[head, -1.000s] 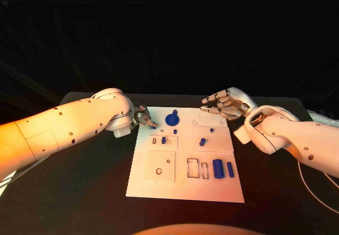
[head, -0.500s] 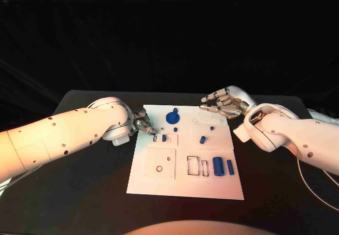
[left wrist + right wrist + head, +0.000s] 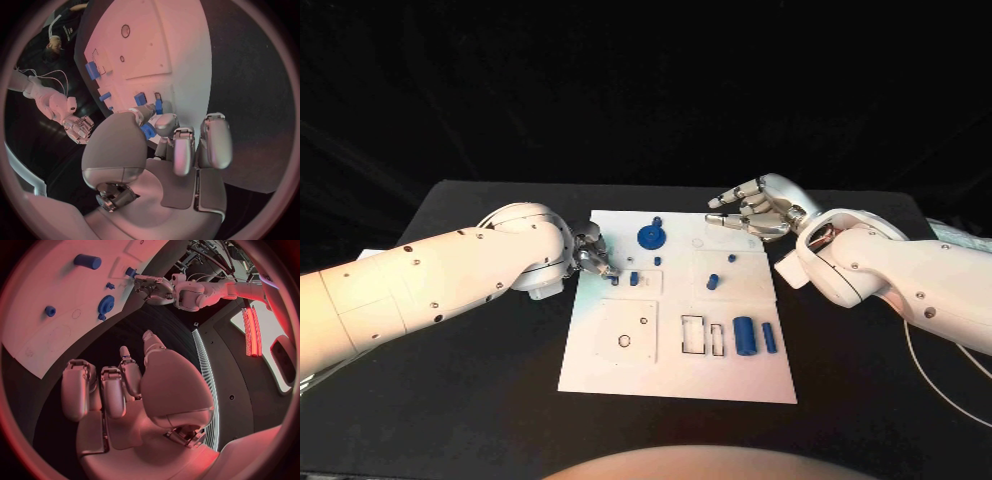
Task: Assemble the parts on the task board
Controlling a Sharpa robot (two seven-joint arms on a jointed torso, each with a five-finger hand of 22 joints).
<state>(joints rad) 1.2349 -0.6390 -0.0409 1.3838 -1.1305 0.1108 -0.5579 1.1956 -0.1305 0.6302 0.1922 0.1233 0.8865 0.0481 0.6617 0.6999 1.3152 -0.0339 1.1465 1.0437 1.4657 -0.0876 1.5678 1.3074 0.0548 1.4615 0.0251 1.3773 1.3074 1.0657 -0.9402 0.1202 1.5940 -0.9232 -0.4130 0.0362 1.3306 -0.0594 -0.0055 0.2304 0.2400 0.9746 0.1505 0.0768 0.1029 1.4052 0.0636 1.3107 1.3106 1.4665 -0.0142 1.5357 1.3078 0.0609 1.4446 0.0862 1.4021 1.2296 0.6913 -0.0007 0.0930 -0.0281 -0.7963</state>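
On the task board (image 3: 678, 370), blue gear (image 3: 651, 238) beside left hand (image 3: 593, 254)

Left hand (image 3: 593, 256) hides part of a blue part (image 3: 149, 131).

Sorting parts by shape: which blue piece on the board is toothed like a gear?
The blue gear at the task board's far edge; the other pieces are plain pegs or blocks.

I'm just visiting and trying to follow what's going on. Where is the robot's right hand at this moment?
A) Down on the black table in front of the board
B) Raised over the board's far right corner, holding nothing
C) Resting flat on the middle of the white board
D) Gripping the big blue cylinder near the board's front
B: the right hand is up by the far right corner of the task board, its fingers apart and empty.
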